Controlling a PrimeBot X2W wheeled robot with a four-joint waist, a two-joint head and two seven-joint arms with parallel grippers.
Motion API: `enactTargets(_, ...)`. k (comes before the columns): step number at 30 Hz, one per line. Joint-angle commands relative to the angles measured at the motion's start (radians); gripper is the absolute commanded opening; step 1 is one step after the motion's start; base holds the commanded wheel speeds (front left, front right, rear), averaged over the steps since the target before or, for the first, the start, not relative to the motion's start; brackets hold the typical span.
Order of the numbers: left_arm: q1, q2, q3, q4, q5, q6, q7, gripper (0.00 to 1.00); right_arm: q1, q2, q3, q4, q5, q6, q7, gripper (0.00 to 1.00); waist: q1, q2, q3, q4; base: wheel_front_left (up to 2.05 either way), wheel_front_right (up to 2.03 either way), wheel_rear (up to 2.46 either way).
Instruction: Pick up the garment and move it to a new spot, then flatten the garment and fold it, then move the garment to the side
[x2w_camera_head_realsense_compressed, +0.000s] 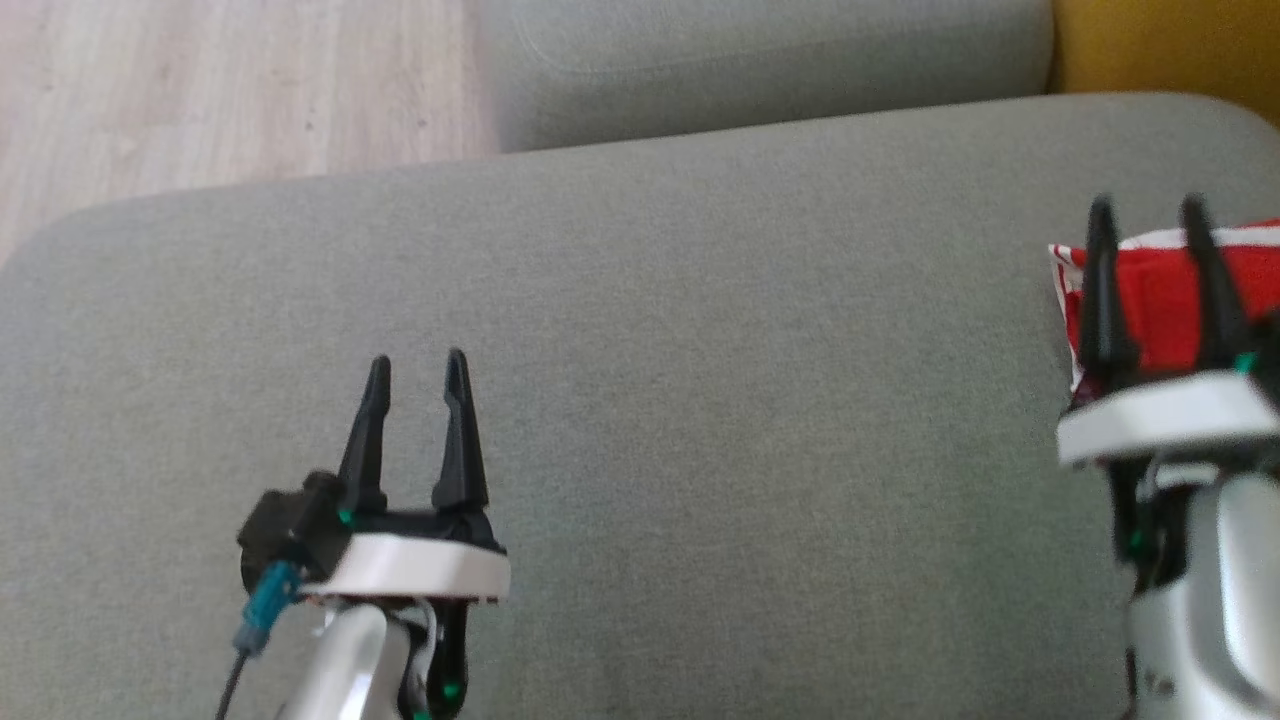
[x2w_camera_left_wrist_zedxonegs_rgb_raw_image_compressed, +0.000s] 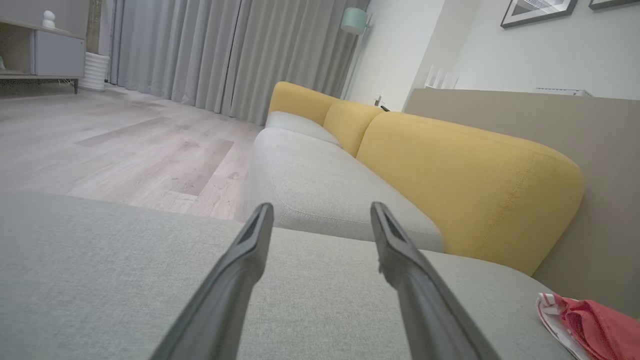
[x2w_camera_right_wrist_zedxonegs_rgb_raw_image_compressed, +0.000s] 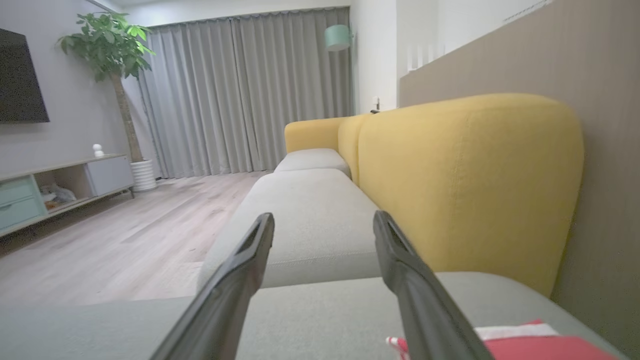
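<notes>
Left end effector (x2w_camera_head_realsense_compressed: 418, 360), fingers spread and empty, is hovering over the grey sofa cushion (x2w_camera_head_realsense_compressed: 700, 350) in the head view; the right end effector (x2w_camera_head_realsense_compressed: 1147, 205), likewise released, is hanging over the red-and-white garment (x2w_camera_head_realsense_compressed: 1160, 300) at the cushion's right edge. Both wrist views are showing the garment lying bottom right.

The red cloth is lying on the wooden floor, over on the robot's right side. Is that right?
Not quite. The red cloth is lying on the grey sofa seat, not on the wooden floor. It is over on the robot's right side, just as you said. The head view shows it.
</notes>
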Motion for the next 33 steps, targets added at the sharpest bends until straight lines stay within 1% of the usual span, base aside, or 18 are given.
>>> enactTargets(1, -0.012, 0.007, 0.039, -0.041, 0.023, -0.005, -0.005, 1.0, 0.0, 0.004, 0.024, -0.027, 0.022, -0.001, -0.026, 1.0, 0.0003, -0.0001, -0.016, 0.011, 0.0, 0.0, 0.0)
enactTargets(3, 0.01, 0.007, 0.045, -0.044, 0.035, -0.007, -0.005, 1.0, 0.043, 0.011, 0.034, -0.002, 0.05, -0.001, -0.066, 1.0, 0.0003, -0.0001, -0.025, 0.014, 0.0, 0.0, 0.0)
enactTargets(7, 0.051, 0.007, 0.056, -0.021, 0.031, 0.007, -0.005, 1.0, 0.121, 0.013, 0.054, 0.08, 0.094, -0.001, -0.151, 1.0, 0.0003, -0.0001, -0.039, 0.015, 0.0, 0.0, 0.0)
enactTargets(8, 0.056, 0.007, 0.058, -0.019, 0.035, 0.009, -0.005, 1.0, 0.136, 0.013, 0.062, 0.102, 0.103, -0.001, -0.163, 1.0, 0.0003, -0.0001, -0.041, 0.016, 0.0, 0.0, 0.0)
enactTargets(10, 0.065, 0.007, 0.064, -0.02, 0.042, 0.013, -0.005, 1.0, 0.162, 0.013, 0.078, 0.132, 0.081, -0.001, -0.181, 1.0, 0.0003, -0.0001, -0.044, 0.016, 0.0, 0.0, 0.0)
enactTargets(14, 0.079, 0.007, 0.075, -0.023, 0.038, 0.017, -0.005, 1.0, 0.186, 0.013, 0.073, 0.17, 0.1, -0.001, -0.194, 1.0, 0.0003, -0.0001, -0.046, 0.014, 0.0, 0.0, 0.0)
enactTargets(17, 0.086, 0.007, 0.078, -0.021, 0.032, 0.015, -0.005, 1.0, 0.189, 0.013, 0.072, 0.176, 0.11, -0.001, -0.196, 1.0, 0.0003, -0.0001, -0.048, 0.011, 0.0, 0.0, 0.0)
enactTargets(19, 0.088, 0.007, 0.072, -0.018, 0.048, 0.01, -0.005, 1.0, 0.19, 0.013, 0.076, 0.17, 0.11, -0.001, -0.196, 1.0, 0.0003, -0.0001, -0.048, 0.009, 0.0, 0.0, 0.0)
enactTargets(33, 0.093, 0.007, 0.065, -0.015, 0.025, -0.004, -0.005, 1.0, 0.198, 0.013, 0.103, 0.159, 0.092, -0.001, -0.197, 1.0, 0.0003, -0.0001, -0.053, 0.002, 0.0, 0.0, 0.0)
